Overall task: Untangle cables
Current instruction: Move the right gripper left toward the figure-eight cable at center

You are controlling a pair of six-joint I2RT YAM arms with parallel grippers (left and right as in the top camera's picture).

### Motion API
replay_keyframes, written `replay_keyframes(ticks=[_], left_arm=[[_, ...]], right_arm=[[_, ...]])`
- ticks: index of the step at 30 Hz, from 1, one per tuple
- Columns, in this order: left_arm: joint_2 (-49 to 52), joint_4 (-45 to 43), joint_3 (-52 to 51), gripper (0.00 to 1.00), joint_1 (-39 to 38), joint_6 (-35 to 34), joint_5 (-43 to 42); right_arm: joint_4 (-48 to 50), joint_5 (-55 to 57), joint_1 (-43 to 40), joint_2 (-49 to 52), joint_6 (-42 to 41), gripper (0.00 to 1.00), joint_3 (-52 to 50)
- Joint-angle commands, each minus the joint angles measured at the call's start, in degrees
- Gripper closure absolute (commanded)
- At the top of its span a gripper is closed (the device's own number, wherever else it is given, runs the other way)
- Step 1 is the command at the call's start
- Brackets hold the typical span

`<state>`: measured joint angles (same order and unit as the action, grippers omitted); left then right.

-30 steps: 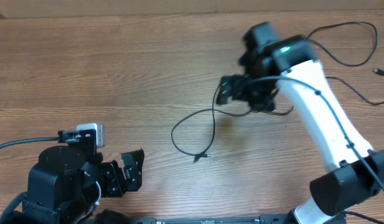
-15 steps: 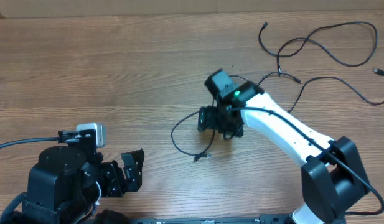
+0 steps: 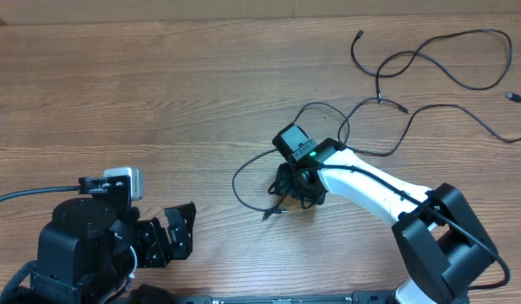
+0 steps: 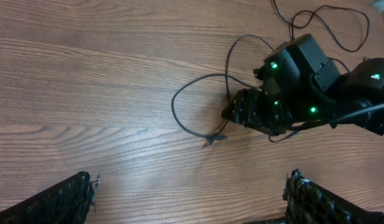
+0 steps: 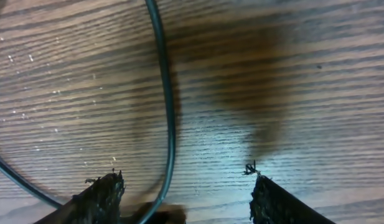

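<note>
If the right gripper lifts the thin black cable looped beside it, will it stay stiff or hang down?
Probably floppy: the cable lies in loose curves, so it should droop from the right gripper. Likely light, being so thin; its plug end may drag behind.

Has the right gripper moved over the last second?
Yes. The right gripper came left and toward the near table edge, from beyond the cable loop down onto the loop's right side, close to its plug.
</note>
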<state>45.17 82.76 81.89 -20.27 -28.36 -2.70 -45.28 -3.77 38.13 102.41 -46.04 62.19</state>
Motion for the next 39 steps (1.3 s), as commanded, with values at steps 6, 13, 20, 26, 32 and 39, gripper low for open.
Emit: replay_keyframes(ticks=[6,13,20,26,32,39], left_arm=[[0.11,-0.07,0.11,0.01,-0.37,0.48,0.79],[0.11,-0.07,0.11,0.01,-0.39,0.48,0.79],[0.11,-0.07,0.11,0.01,-0.37,0.48,0.79],[0.11,-0.07,0.11,0.00,-0.37,0.50,0.79],[0.11,-0.07,0.11,0.01,-0.39,0.48,0.79],[0.11,-0.07,0.11,0.00,-0.39,0.48,0.79]], right_arm=[[0.02,4.81,1.57,1.60,-0.98,0.39,-0.52],[-0.22,5.03,1.57,3.52,-1.11,0.48,-0.55],[-0.63,3.76,1.55,3.80,-1.07,0.79,-0.26],[-5.27,2.64,1.55,3.78,-0.37,0.96,4.92],[-16.20,3.41,1.55,3.34,0.37,0.96,15.21],[-30.05,10.16,1.55,-0.28,-0.94,0.96,26.32]])
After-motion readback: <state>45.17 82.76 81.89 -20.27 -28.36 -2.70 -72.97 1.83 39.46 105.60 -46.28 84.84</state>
